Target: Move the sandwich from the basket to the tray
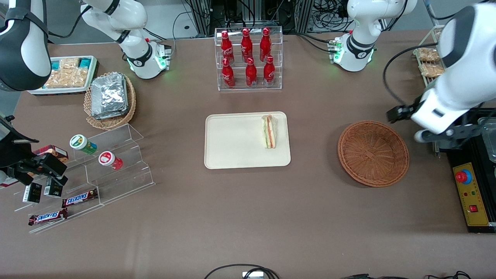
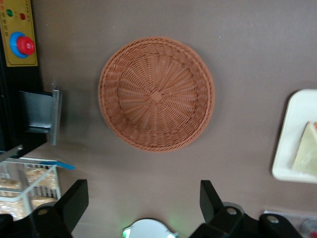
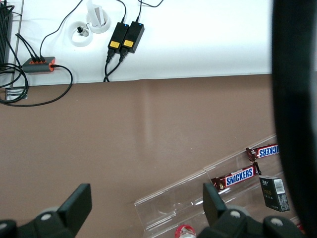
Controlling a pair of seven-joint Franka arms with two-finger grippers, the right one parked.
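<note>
Sandwich (image 1: 269, 131) lies on the tray (image 1: 232, 141), long axis running toward the front camera. Gripper (image 2: 143, 201) hangs spread wide, holding nothing, above the bare basket (image 2: 156, 93); only the front view shows the whole sandwich.

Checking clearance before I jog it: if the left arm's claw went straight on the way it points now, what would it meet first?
Probably the basket. The open, empty claw points down at the basket. Depth is hard to judge.
</note>
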